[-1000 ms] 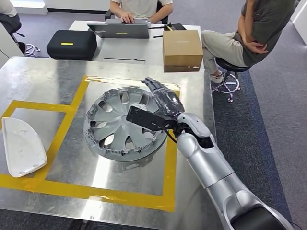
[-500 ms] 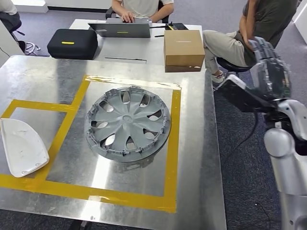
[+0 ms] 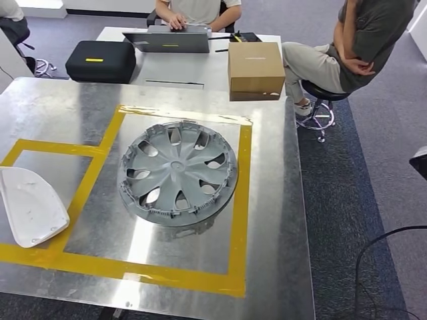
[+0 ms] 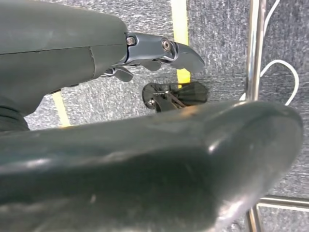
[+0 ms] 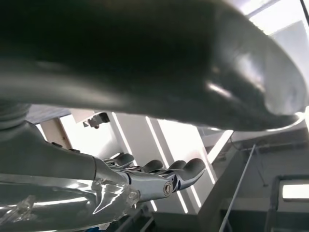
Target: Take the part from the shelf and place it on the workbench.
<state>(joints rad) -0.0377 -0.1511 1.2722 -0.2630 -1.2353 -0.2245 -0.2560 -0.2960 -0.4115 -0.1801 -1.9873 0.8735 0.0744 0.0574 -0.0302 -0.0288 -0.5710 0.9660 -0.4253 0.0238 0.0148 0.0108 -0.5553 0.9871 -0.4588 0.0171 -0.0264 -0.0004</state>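
Observation:
A grey wheel cover [image 3: 177, 172] lies flat on the metal workbench [image 3: 271, 200], inside a rectangle of yellow tape [image 3: 241, 200]. Nothing touches it. A dark bit of my right arm [image 3: 421, 162] pokes in at the head view's right edge, well off the bench. In the right wrist view my right hand [image 5: 127, 77] has its fingers [image 5: 175, 175] stretched out apart from the thumb, with nothing between them and the ceiling behind. My left hand [image 4: 120, 145] hangs over the carpet floor, its fingers [image 4: 160, 48] straight and holding nothing.
A white curved part [image 3: 30, 207] lies at the bench's left edge. Behind the bench a table carries a cardboard box [image 3: 255, 70], a black case [image 3: 99, 61] and a laptop [image 3: 167, 41] with a person at it. Another person [image 3: 352, 47] sits on a stool at the right. A black cable [image 3: 382, 237] loops on the carpet.
My right hand has left the wheel cover's right rim, swung up and to the right, and gone out of the head view. The wheel cover stays where it lay.

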